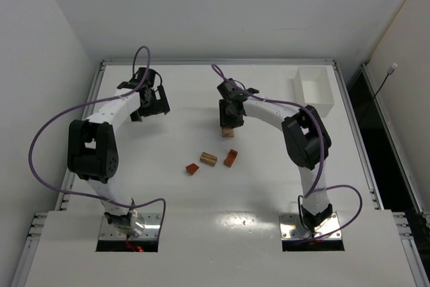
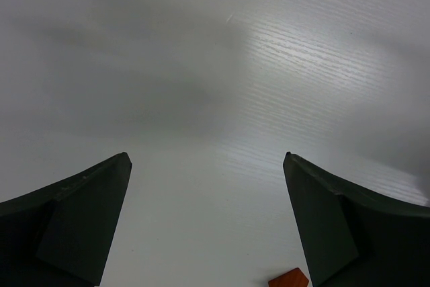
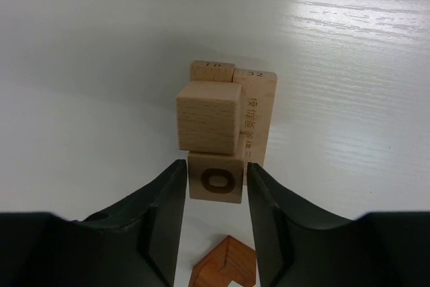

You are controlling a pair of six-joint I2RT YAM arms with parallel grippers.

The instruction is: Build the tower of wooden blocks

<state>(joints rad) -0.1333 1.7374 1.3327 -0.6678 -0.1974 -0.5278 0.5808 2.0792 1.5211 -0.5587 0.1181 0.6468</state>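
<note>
Right gripper (image 3: 216, 168) straddles the O cube (image 3: 215, 182) at the wood block tower (image 3: 209, 115); clamped or loose, can't tell. It should retreat straight, no nudging. Left gripper (image 2: 208, 159) wide apart, empty.

Wood block tower (image 3: 208, 115) stands between the right pincer (image 3: 216, 164) fingers, little clearance. 3 loose blocks (image 1: 209, 159) obstruct desk (image 1: 161, 146) centre; white tray (image 1: 314, 90) occupies 2 o'clock. 10 o'clock passable beneath left pincer (image 2: 207, 156).
</note>
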